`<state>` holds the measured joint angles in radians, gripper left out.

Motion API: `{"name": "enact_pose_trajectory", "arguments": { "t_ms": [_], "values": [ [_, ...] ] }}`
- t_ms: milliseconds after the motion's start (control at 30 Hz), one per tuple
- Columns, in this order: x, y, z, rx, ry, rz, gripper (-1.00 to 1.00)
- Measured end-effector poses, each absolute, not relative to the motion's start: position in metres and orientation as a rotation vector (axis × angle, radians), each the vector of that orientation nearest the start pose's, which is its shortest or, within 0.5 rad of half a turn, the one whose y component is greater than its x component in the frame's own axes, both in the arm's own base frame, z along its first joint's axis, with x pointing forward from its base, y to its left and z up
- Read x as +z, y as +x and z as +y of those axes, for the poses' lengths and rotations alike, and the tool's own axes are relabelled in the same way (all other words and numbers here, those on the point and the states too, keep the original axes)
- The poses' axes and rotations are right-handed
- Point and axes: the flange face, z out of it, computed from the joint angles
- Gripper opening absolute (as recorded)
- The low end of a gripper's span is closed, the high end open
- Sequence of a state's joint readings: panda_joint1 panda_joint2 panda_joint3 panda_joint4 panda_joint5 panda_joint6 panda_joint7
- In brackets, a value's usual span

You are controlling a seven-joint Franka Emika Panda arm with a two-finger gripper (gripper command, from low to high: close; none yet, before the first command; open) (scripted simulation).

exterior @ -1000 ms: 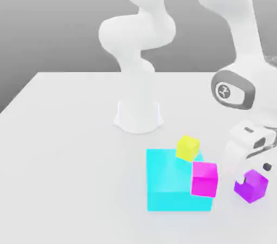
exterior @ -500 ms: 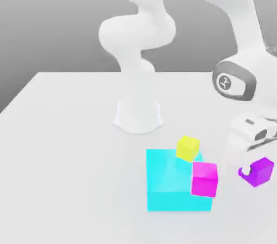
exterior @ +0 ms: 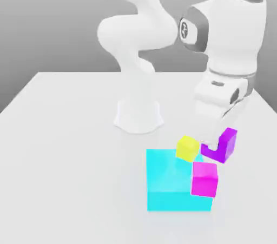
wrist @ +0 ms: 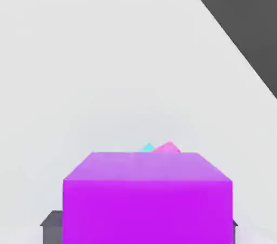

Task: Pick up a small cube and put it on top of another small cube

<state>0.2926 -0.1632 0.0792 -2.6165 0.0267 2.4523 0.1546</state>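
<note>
Purple cube [exterior: 222, 146] is up off the table [exterior: 65, 129] now, clamped in the hand [exterior: 218, 141], having swung in from the exterior view's right edge to hang just beside the yellow cube [exterior: 188, 147] and above the pink cube [exterior: 204, 178]. That carry means the lift is done. Placement on another small cube looks next, near the big cyan block [exterior: 169, 183].

Heads up: in the exterior view, the near tool [exterior: 215, 139] fingertip is partly covering the small cube [exterior: 222, 146]. From the hand view, that cube [wrist: 147, 197] runs off the frame's edge and hides most of the cyan block [wrist: 146, 147].
</note>
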Motion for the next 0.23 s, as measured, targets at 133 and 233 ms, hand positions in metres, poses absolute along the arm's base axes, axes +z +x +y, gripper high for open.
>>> {"name": "enact_pose_trajectory", "arguments": {
  "t_ms": [133,233],
  "values": [
    [0.262,0.397,0.150,0.003,-3.124,-0.320,1.00],
    [0.262,0.397,0.150,0.003,-3.124,-0.320,1.00]
  ]
}}
